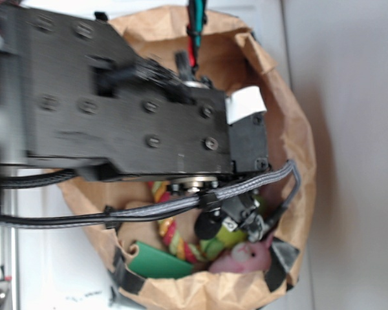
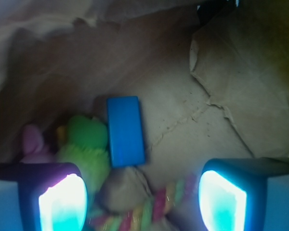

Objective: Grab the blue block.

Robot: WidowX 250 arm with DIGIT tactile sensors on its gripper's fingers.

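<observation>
In the wrist view we see our gripper nearest to us, its two pads glowing pale cyan at the bottom corners and standing wide apart with nothing held between them. Just beyond the gap lies a multicoloured rope toy, running along the floor of a brown paper bag. A little farther in sits the blue block, lying flat on the paper with its long side pointing away from us; it is clear of both pads. Its left edge is touching or nearly touching a green plush toy, and a pink plush toy sits left of that. Behind them the crumpled bag wall rises, dim and blurred, so we cannot tell what lies in its shadow.

From the exterior view, the black arm leans over the bag and covers most of the interior; a flat green block rests near the rim.
</observation>
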